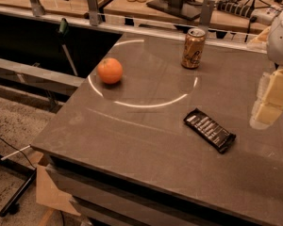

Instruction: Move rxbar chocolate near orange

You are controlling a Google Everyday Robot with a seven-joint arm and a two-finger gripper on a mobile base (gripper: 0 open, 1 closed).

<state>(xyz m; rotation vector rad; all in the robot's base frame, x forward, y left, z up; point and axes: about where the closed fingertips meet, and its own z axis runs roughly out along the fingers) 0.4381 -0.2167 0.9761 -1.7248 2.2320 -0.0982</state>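
Far-left corner of the counter: the orange. Far edge: drink can. Right of centre: rxbar chocolate, flat, well apart from it. Right edge: gripper; you cannot tell its state. The thin, glossy wrapper may slip your grasp, and a bumped orange could roll off.

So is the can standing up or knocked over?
Standing up: the can rests on its base, top rim facing up. The hand hangs at the far right, not touching it.
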